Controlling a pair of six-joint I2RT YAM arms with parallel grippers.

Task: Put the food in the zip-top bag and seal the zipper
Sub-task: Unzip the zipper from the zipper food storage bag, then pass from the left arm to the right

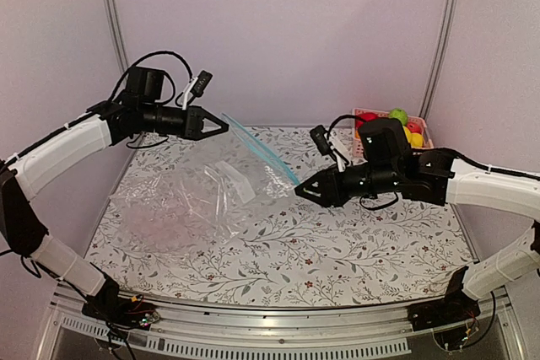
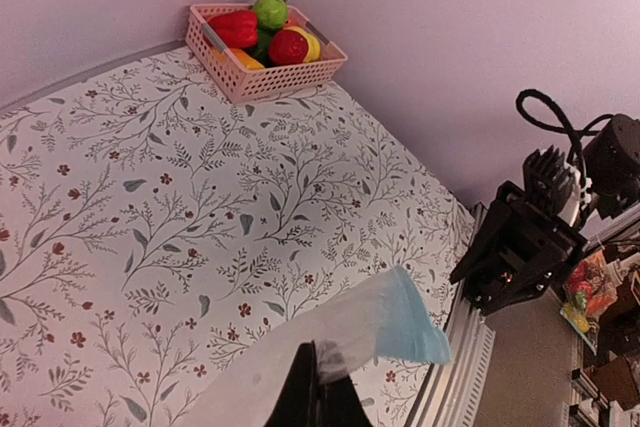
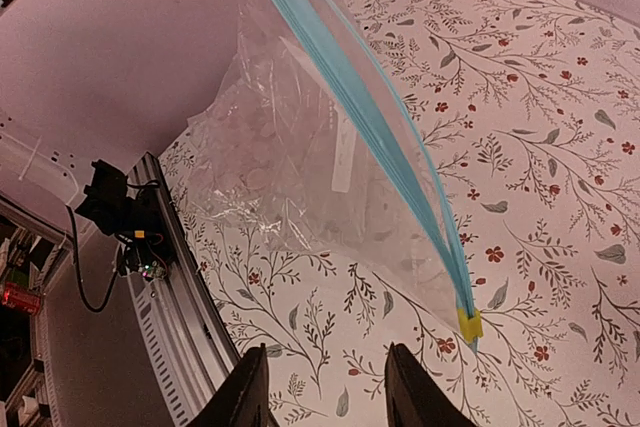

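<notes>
The clear, crinkly zip-top bag (image 1: pixel 181 200) lies well left of the pink lattice basket (image 2: pixel 270 79) (coloured toy food (image 2: pixel 288 45) fills it). The left gripper (image 1: pixel 223 126) is clenched on the far end of the thin blue-teal zipper (image 1: pixel 257 147). The right gripper (image 3: pixel 327 352) is spread open by the yellow slider (image 3: pixel 468 325), at the end nearer the basket.

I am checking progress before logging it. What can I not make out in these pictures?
- Zip-top bag contents: top view, crinkles and glare hide them.
- Zipper pressed shut or not: right wrist view, strip too thin.
- Pink basket: top view, right arm covers its near part.
</notes>
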